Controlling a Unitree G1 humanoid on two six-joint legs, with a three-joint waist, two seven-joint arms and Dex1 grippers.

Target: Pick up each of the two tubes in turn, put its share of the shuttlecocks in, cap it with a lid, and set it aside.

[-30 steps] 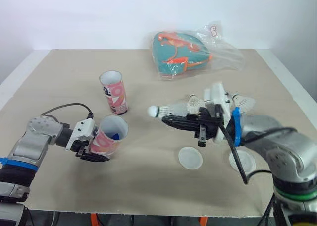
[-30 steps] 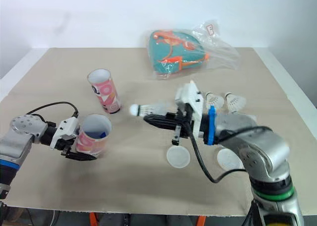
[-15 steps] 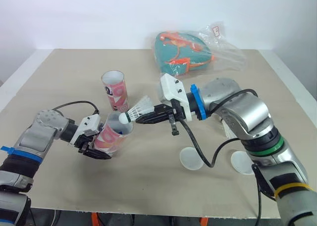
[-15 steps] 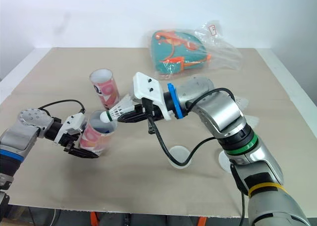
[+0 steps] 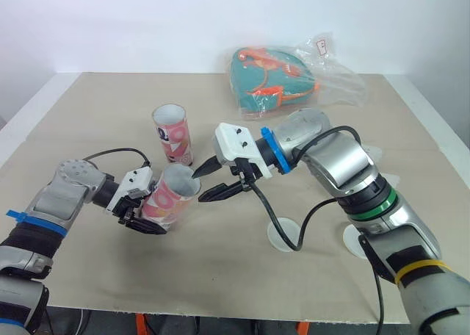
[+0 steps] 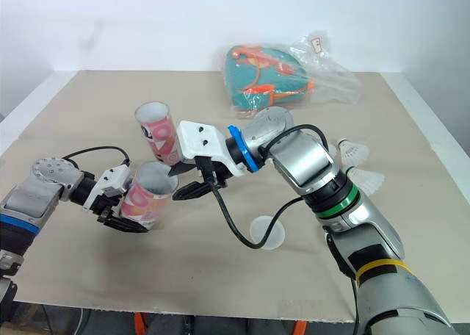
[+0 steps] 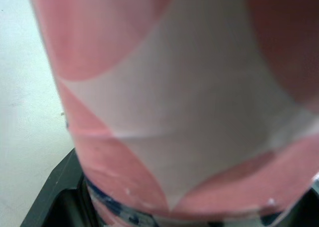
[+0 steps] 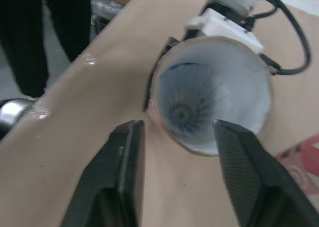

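A pink-and-white tube (image 5: pixel 170 200) is tilted in my left gripper (image 5: pixel 145 207), which is shut on its lower end, mouth turned toward my right arm. In the left wrist view the tube (image 7: pixel 174 102) sits close between the fingers. My right gripper (image 5: pixel 209 181) hangs open just in front of the mouth, holding nothing. Through the right wrist view I look into the tube (image 8: pixel 212 95), where a shuttlecock (image 8: pixel 182 112) lies inside. A second tube (image 5: pixel 172 134) stands upright behind. Several shuttlecocks (image 6: pixel 352 151) (image 6: pixel 365 178) lie to the right. Two white lids (image 5: pixel 283 234) (image 5: pixel 360 239) lie flat near the front.
A teal and orange bag in clear plastic (image 5: pixel 283 81) lies at the back of the beige table (image 5: pixel 95 100). A cable (image 5: pixel 294 225) loops down from my right wrist over the nearer lid. A person's dark legs (image 8: pixel 35 33) stand beside the table.
My right gripper carried a shuttlecock leftward to the held tube's mouth and opened; the shuttlecock now lies inside. The left gripper kept its hold on the tube.
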